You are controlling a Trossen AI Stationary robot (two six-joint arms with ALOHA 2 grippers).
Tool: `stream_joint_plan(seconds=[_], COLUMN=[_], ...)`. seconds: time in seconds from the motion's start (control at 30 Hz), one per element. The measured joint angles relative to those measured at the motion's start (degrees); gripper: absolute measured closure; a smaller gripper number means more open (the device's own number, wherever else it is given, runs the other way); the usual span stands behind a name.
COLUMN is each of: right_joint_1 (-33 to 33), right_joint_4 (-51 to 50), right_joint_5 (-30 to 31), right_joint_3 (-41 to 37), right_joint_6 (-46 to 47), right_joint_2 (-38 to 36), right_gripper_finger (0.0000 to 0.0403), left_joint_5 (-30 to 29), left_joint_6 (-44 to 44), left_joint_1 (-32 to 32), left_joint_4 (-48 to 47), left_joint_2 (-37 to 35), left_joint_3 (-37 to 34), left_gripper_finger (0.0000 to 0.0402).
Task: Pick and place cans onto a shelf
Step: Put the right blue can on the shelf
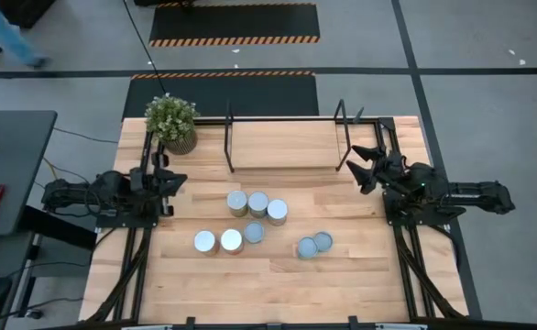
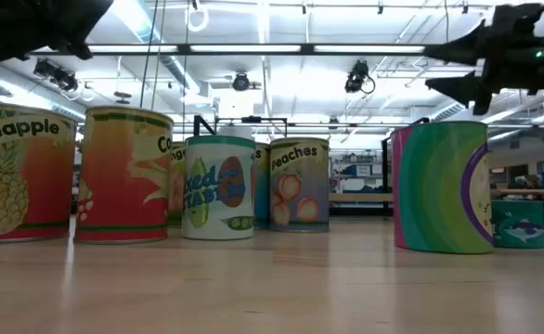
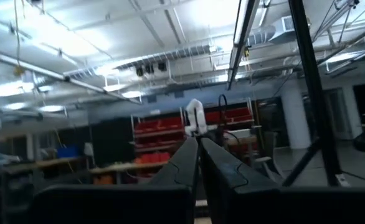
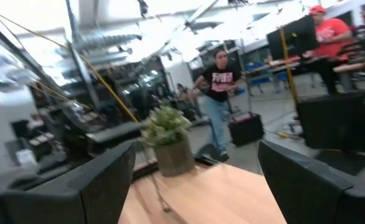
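Lowering the spread-fingered right gripper (image 1: 357, 163) squarely over one upright can (image 1: 277, 212) keeps your grasp centred; left gripper (image 1: 179, 181) waits, fingers together.

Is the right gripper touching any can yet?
Apart. The high view shows the right gripper open beside the shelf, with bare tabletop between it and the nearest cans.

Bright ceiling strip lights (image 2: 253, 46) flood the room evenly. The tabletop (image 1: 342, 275) shows only soft, faint shadows. Both wrist views smear with blur, and lamps flare white overhead in them.
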Motion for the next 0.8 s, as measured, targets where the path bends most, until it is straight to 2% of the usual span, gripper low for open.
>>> stream_joint_plan(seconds=[0.2,0.4,0.63,0.8], right_joint_1=[-3.95,-6.26,-6.56,-6.06], right_joint_4=[0.06,0.14,1.45,7.62], right_joint_5=[-0.37,-4.07,-8.78,-14.57], right_joint_3=[2.17,5.9,9.62,9.98], right_joint_6=[-1.5,-5.72,-12.65,-13.26], right_joint_2=[6.55,13.49,19.48,22.25], right_gripper_finger=[0.0056,0.0056,0.0056,0.0056], left_joint_5=[0.03,0.07,0.07,0.08], left_joint_6=[1.34,-5.63,-7.63,-7.57], left_joint_1=[0.04,0.04,0.04,0.04], left_joint_4=[2.02,3.2,4.99,10.4], left_joint_2=[0.01,1.91,10.39,17.69], left_joint_3=[-0.01,-0.01,1.09,2.31], left_gripper_finger=[0.0377,0.0377,0.0377,0.0377])
